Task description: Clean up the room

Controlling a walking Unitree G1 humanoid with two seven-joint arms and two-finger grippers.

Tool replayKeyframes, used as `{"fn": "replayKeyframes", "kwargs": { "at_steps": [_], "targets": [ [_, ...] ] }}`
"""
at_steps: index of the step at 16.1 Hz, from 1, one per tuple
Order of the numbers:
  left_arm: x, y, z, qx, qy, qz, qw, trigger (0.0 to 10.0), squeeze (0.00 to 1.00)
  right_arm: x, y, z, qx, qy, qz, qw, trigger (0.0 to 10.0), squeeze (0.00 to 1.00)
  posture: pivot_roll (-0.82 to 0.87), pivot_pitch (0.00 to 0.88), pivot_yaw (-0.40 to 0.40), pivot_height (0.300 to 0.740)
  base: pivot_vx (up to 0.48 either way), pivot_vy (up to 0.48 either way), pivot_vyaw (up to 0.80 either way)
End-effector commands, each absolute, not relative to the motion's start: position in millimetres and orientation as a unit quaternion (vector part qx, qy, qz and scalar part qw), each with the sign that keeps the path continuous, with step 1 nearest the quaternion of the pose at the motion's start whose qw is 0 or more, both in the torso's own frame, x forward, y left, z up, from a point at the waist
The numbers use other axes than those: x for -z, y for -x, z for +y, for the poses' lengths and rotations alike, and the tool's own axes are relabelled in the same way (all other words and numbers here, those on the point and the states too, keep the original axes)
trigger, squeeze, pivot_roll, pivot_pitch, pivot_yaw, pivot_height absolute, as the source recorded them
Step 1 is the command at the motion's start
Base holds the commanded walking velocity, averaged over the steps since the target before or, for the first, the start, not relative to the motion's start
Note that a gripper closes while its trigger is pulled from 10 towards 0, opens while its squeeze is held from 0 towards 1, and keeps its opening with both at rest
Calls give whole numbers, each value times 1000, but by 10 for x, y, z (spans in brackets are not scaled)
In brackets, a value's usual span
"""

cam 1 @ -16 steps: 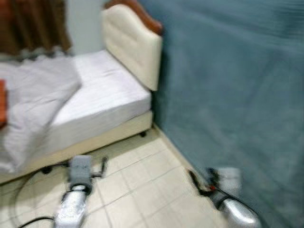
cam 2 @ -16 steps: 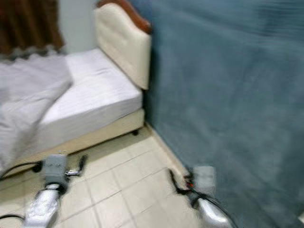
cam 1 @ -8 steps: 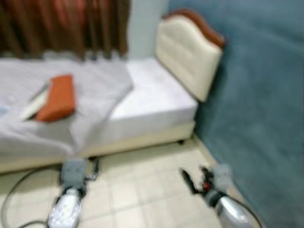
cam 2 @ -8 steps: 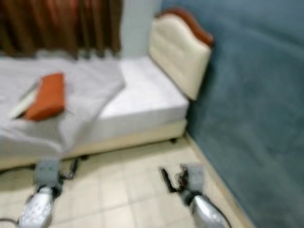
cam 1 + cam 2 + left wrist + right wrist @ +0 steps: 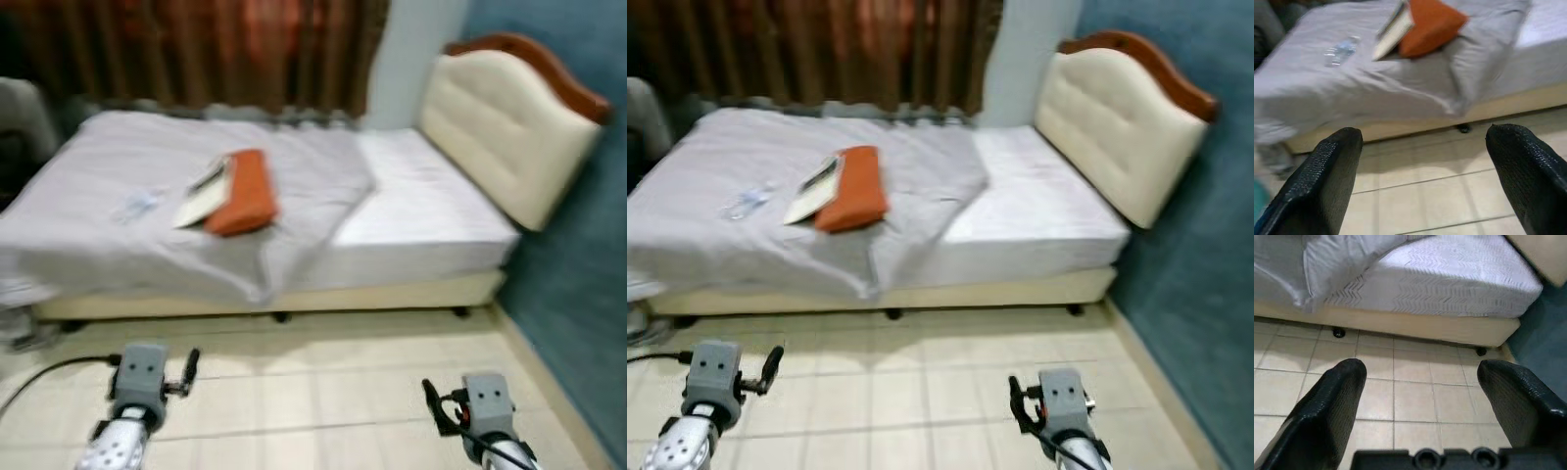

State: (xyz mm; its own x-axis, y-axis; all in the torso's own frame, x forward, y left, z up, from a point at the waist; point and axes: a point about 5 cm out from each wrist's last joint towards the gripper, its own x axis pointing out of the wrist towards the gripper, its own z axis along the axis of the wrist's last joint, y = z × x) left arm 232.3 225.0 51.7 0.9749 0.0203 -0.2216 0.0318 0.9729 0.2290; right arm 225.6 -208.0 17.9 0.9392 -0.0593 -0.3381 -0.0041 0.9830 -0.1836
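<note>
A bed stands ahead with a crumpled grey blanket (image 5: 118, 230) over its left part and bare white sheet (image 5: 431, 206) on the right. On the blanket lie an orange cushion (image 5: 245, 192), an open book (image 5: 204, 193) touching its left side, and a clear plastic bottle (image 5: 137, 204) further left. My left gripper (image 5: 1425, 134) hangs open and empty low over the tiles, facing the bed's side below the cushion. My right gripper (image 5: 1422, 367) is also open and empty, facing the bed base under the bare sheet.
A cream padded headboard (image 5: 509, 137) stands against the blue wall (image 5: 588, 313) on the right. Brown curtains (image 5: 196, 49) hang behind the bed. Beige tile floor (image 5: 313, 392) lies between me and the bed. A black cable (image 5: 49, 370) runs from my left gripper, and blurred clutter lies at left.
The camera has swung left, from the blue wall and headboard corner onto the whole bed, bringing the cushion, book and bottle into view. Both grippers stay low and open.
</note>
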Motion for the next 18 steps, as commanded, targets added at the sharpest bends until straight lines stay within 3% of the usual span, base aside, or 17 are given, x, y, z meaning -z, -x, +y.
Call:
{"fn": "replayKeyframes", "kwargs": {
  "at_steps": [1, 4, 18],
  "targets": [
    [-510, -2394, 2067, 41, -126, 106, 985, 10000, 0, -130, -2261, -2181, 56, 96, 186, 976, 10000, 0, 60, 0, -60, 740, 0, 0, 0],
    [-617, -2555, 1987, 35, -87, 80, 992, 10000, 0, -166, -2420, -1949, 17, -23, 125, 992, 10000, 0, 38, 0, -27, 740, 285, 0, 0],
    [-630, -2594, 1971, 9, -83, 74, 994, 10000, 0, -82, -2477, -1951, 11, -17, 142, 990, 10000, 0, 52, 0, -43, 740, 421, 0, -800]
  ]
}}
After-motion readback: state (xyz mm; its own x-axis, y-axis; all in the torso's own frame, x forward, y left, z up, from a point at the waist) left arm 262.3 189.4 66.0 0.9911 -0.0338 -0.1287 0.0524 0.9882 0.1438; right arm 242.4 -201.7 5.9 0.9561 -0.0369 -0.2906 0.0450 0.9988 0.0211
